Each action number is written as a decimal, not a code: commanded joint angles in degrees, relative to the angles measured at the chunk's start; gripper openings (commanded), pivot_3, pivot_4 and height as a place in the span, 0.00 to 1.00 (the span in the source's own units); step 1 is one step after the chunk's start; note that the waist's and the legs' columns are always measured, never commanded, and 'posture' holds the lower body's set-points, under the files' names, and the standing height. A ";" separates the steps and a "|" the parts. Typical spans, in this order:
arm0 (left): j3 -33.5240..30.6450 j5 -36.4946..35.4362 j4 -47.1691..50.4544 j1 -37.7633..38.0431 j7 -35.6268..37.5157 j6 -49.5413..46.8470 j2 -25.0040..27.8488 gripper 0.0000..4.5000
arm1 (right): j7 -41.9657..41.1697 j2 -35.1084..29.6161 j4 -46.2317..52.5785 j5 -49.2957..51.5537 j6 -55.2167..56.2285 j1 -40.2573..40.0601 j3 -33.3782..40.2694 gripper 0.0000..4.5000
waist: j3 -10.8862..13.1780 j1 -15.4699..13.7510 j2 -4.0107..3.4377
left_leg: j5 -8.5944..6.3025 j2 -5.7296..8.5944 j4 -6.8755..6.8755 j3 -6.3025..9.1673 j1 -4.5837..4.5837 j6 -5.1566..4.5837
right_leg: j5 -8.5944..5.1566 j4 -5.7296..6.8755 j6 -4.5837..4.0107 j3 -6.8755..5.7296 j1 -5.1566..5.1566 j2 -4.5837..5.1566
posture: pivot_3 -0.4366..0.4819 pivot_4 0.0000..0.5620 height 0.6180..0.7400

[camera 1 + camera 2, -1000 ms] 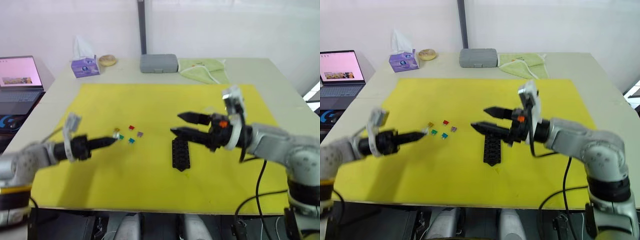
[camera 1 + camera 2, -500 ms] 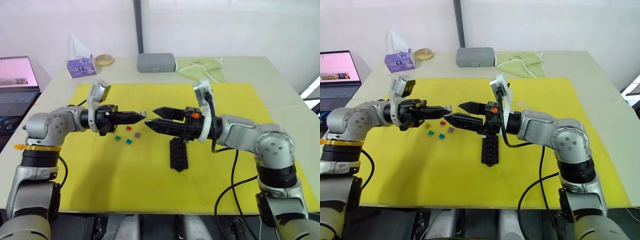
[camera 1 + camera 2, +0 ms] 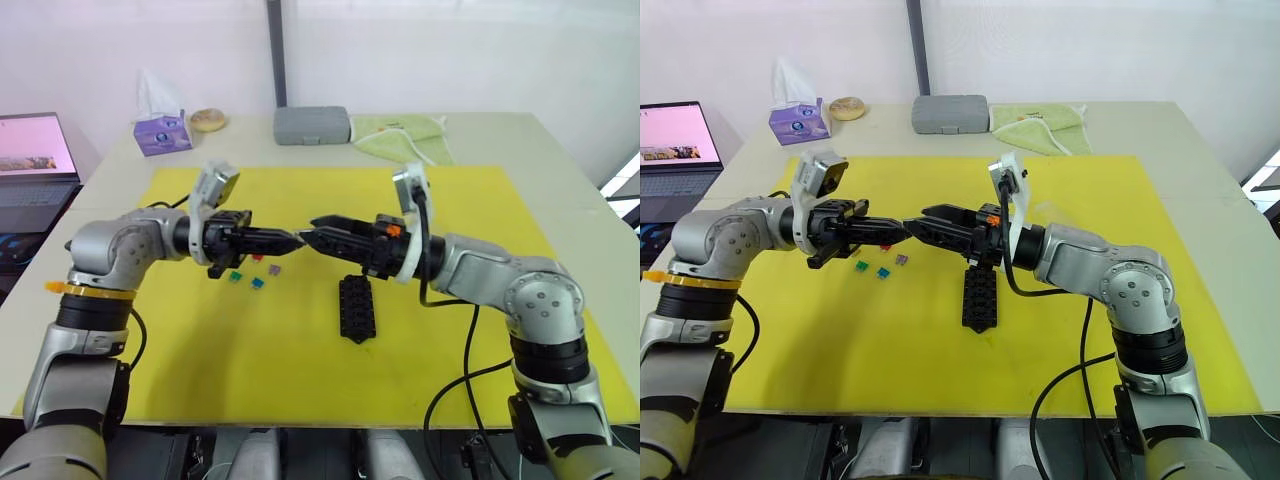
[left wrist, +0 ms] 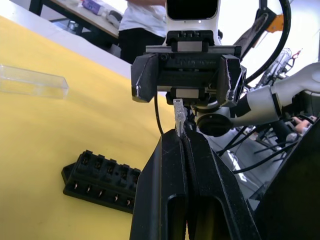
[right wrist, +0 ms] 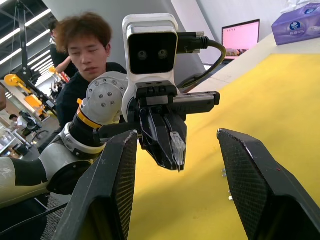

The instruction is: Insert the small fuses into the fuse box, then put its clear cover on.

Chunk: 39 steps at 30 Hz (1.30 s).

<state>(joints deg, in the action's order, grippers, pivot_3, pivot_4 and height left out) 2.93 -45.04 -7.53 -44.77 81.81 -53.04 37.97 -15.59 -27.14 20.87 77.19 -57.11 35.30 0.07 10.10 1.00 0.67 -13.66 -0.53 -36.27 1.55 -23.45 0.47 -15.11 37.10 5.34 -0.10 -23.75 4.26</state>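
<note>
Our left end effector (image 4: 181, 134) pinches a tiny pale translucent blade fuse (image 4: 178, 114), tip to tip with our partly open right end effector (image 5: 178, 150) above the small black rectangular fuse box (image 3: 357, 309).

Robotics lab: yellow-matted bench (image 3: 300, 370); laptop (image 3: 35, 160); other rigs behind

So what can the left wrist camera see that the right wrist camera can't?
Left wrist view: the black fuse box and the clear cover, both lying on the yellow mat. Right wrist view: the laptop and tissue box instead. Both: the mat, and the left gripper pinching a pale fuse.
</note>
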 commanded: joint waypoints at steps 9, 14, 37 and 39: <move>-0.40 0.94 0.15 -2.00 0.98 1.59 -0.63 0.00 | -0.82 1.41 1.44 -1.66 0.46 -0.20 0.36 0.07 | 0.00 0.03 0.00 | 0.00 0.00 0.00 0.00 0.00 0.00 | 0.00 0.00 0.00 0.00 0.00 0.00 | 0.48 0.27 1.00; -0.55 1.14 -0.03 -2.05 0.90 1.71 -0.84 0.00 | -0.71 2.08 1.95 -1.95 0.30 -0.68 0.43 0.02 | 0.00 -0.01 0.00 | 0.00 0.00 0.00 0.00 0.00 0.00 | 0.00 0.01 0.00 0.00 0.00 -0.01 | 0.48 0.27 1.00; -5.41 3.01 8.81 7.37 -5.10 5.87 2.33 0.40 | -17.61 -0.25 6.80 -16.57 17.49 -11.51 4.69 0.00 | 0.00 -0.15 0.00 | 0.00 0.00 0.02 0.00 -0.01 0.00 | 0.00 -0.04 0.01 0.00 0.00 -0.01 | 0.48 0.27 1.00; -6.83 1.71 14.94 12.84 -7.09 6.60 1.98 0.40 | -25.23 -3.13 7.38 -15.63 18.96 -16.23 6.78 0.00 | 0.00 -0.22 0.00 | 0.00 0.00 0.03 -0.01 0.00 0.00 | 0.00 -0.08 0.01 0.02 0.02 0.03 | 0.48 0.27 1.00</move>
<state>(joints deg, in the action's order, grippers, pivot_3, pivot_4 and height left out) -1.60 -42.19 1.91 -33.64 76.03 -47.72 39.85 -34.49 -29.12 25.67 60.31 -39.98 20.58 4.10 10.10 0.78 0.67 -13.66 -0.53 -36.24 1.54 -23.45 0.47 -15.11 37.03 5.35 -0.09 -23.73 4.31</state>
